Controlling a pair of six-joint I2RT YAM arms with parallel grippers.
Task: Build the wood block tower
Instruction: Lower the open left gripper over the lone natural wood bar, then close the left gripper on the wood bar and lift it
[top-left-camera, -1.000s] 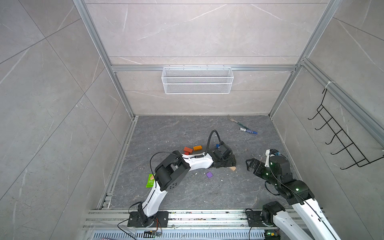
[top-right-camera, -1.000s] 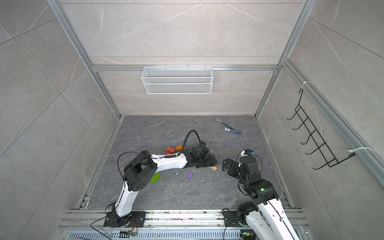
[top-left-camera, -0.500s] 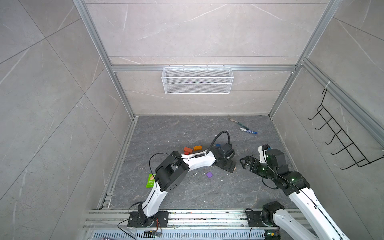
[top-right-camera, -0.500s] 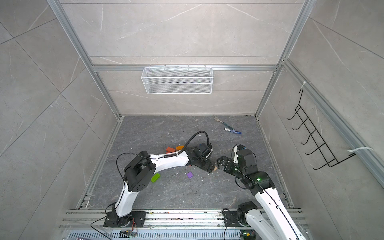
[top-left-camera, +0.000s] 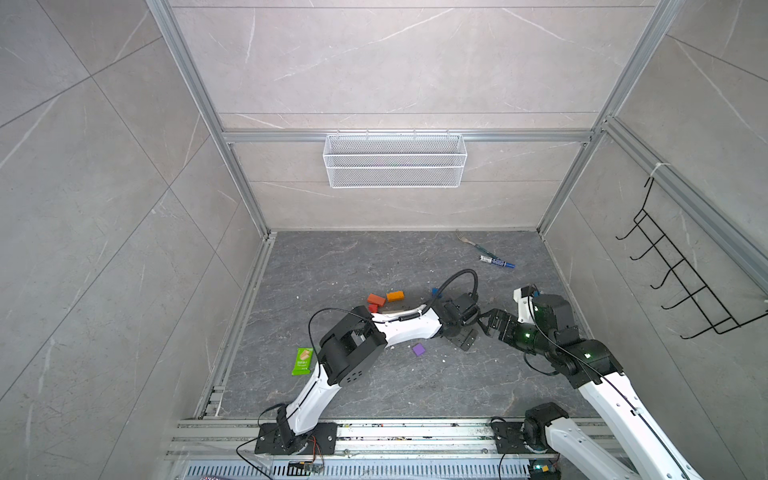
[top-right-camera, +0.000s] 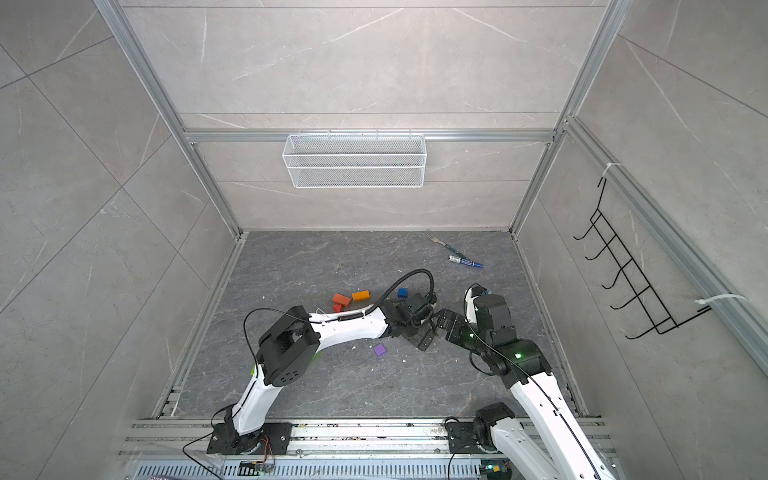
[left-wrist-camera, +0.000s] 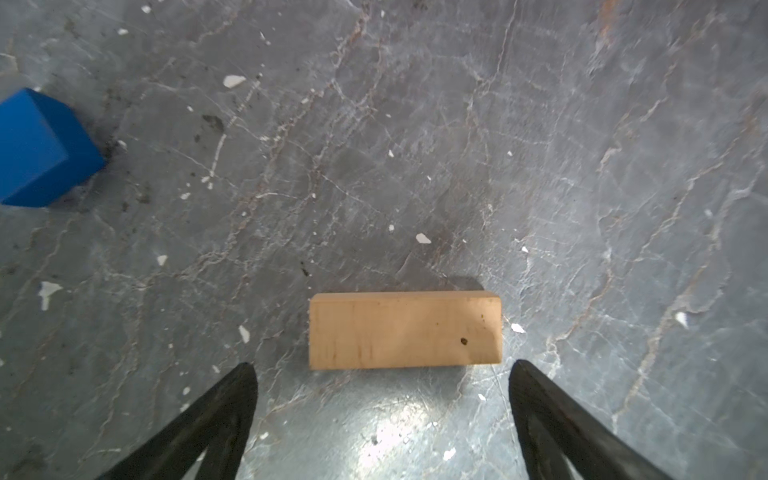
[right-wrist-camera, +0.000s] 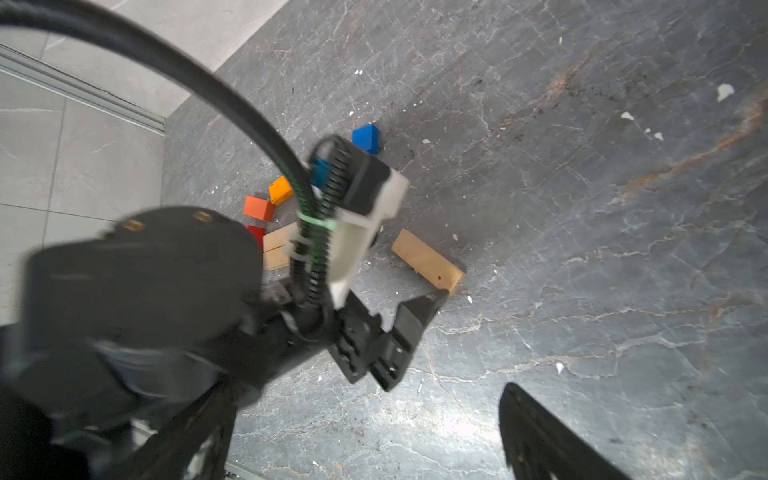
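**Left arm** (top-left-camera: 407, 328): white links with black joints. It was mounted on the front rail, with the elbow bent high and the forearm stretched low across the middle toward the right side.

**Left gripper** (top-left-camera: 464, 340): tilted down close to the tabletop. Its fingers (left-wrist-camera: 224, 415) were spread wide apart.

**Right arm** (top-left-camera: 615, 399): white links, mounted at the front right and angled inward to the left. Green lights showed on its black wrist section.

**Right gripper** (top-right-camera: 442, 318): pointed toward the left arm's wrist, just beside it. Its fingers (right-wrist-camera: 540, 436) were wide apart. Whether the two grippers touched could not be told.
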